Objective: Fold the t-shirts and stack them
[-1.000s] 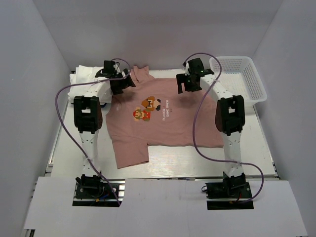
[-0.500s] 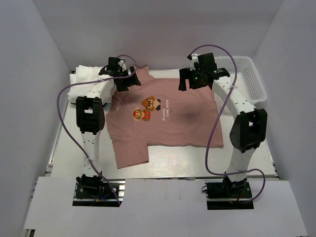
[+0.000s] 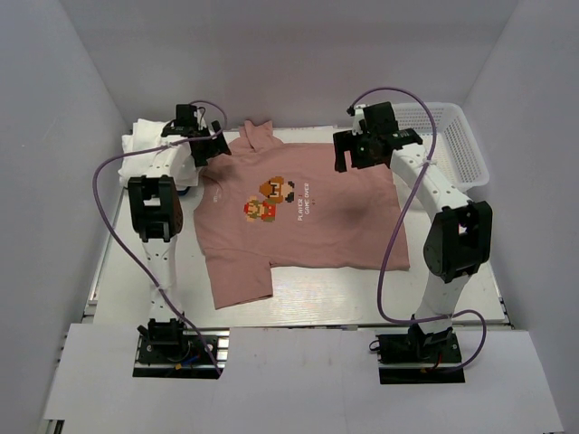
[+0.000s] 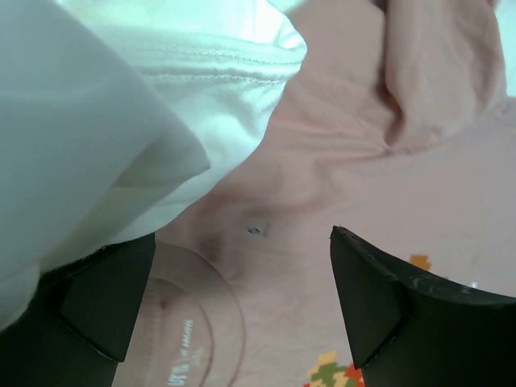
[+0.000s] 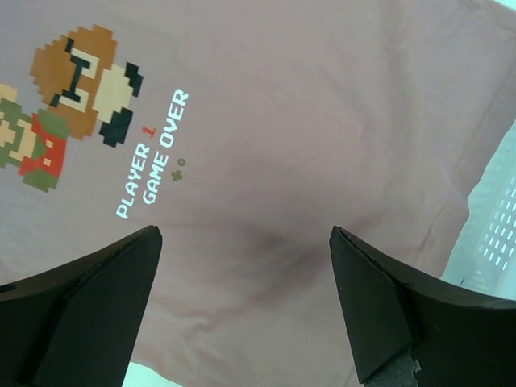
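- Watching the left side first: the left gripper (image 3: 204, 145) hovers with its fingers (image 4: 103, 300) spread wide and holding nothing, right where the white folded t-shirts (image 3: 147, 149) meet the pink t-shirt (image 3: 308, 221). In the left wrist view a white edge (image 4: 137, 97) hangs close over the pink cloth, so a pinch here could catch both and pull the stack apart.
- The right gripper (image 3: 366, 149) is also wide and empty, above the far right part of the pink shirt, near the white basket (image 3: 457, 136). If you close mid-panel instead of at an edge or corner, you will likely lift one layer only and bunch the fabric.
- If the two arms lift unevenly, the fold line will probably skew.
- The pink shirt lies flat and print-up (image 5: 85, 105) on the table (image 3: 362, 294), between the arms.
- Judging by the print, its long axis runs left to right: neck end toward the white stack, hem toward the basket.
- One sleeve (image 3: 256, 133) points to the far edge and looks rumpled; the other (image 3: 240, 285) points toward you.
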Robot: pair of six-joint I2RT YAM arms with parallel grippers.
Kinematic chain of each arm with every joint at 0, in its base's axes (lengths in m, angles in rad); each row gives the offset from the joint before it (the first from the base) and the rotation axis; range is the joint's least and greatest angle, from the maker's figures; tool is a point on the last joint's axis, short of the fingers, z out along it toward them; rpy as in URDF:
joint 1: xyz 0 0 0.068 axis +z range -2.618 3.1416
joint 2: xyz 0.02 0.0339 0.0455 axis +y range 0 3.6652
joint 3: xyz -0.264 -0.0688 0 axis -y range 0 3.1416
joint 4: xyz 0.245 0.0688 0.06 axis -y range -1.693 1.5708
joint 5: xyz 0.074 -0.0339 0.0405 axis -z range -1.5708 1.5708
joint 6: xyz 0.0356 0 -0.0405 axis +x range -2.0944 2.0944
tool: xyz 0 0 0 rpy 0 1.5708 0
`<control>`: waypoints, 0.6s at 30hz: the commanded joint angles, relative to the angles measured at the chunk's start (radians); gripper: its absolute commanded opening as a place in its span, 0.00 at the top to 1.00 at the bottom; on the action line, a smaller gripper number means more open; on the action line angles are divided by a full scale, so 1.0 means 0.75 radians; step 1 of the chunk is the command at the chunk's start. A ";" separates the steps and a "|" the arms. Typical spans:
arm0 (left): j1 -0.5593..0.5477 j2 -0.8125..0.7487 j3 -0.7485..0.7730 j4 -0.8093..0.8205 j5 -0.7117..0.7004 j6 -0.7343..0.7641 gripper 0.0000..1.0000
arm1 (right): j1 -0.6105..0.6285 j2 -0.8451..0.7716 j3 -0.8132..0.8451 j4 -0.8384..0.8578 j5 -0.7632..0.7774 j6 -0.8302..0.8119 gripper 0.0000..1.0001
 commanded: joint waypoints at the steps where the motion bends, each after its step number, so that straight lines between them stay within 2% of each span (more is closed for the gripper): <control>1: 0.072 0.033 0.066 0.015 -0.053 0.028 0.00 | -0.002 -0.068 -0.027 0.007 0.045 0.009 0.10; 15: 0.153 0.123 0.178 0.171 0.121 0.029 0.00 | 0.000 -0.048 -0.072 -0.006 0.031 0.038 0.10; 18: 0.153 0.093 0.195 0.183 0.245 0.028 0.00 | 0.000 -0.037 -0.066 -0.022 0.025 0.040 0.10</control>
